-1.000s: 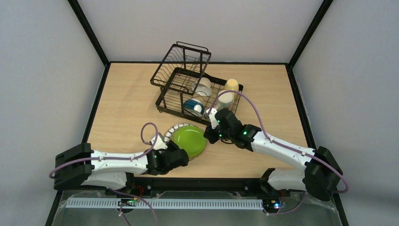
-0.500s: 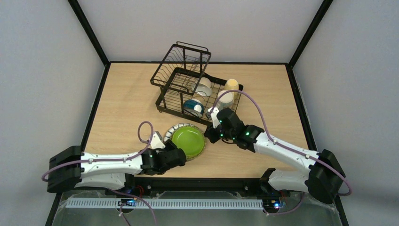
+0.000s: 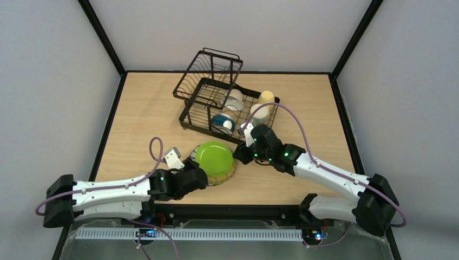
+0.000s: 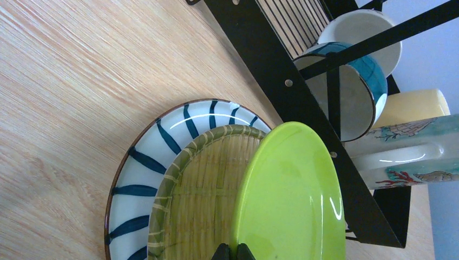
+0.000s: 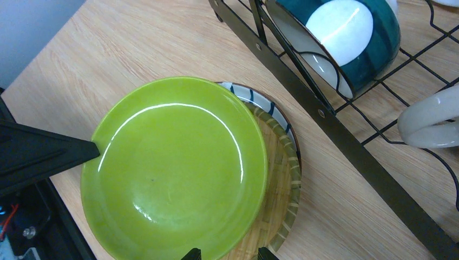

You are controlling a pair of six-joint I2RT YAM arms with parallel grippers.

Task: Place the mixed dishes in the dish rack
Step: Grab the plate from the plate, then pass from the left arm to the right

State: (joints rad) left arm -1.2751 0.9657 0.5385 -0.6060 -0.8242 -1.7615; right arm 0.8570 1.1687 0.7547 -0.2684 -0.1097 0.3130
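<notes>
Overhead, the green plate [image 3: 214, 157] stands tipped up at the near side of the tabletop [image 3: 146, 108], just in front of the dish rack [image 3: 205, 131]. Its left rim is in the left tool [image 3: 203, 173], and the right tool [image 3: 242, 157] hangs just beside its right rim. A blue-outside bowl [image 3: 222, 123], a white bowl [image 3: 234, 99], a yellow mug [image 3: 265, 97] and a cream mug [image 3: 258, 114] sit in the rack.

From the left wrist, the tips are pressed together on the plate's edge, pinching it. Under the plate a woven tray [image 4: 200, 189] rests on a striped plate [image 4: 143, 162].

From the right wrist, that tool's tips are spread, with the plate's rim showing between them. Whether they touch it I cannot tell.

The plate looks stiff, glossy and likely slippery. A single rim pinch probably lets it swing, so a second, deeper bite on the opposite rim seems the safer hold. If it is glazed, it could chip against the wires.
</notes>
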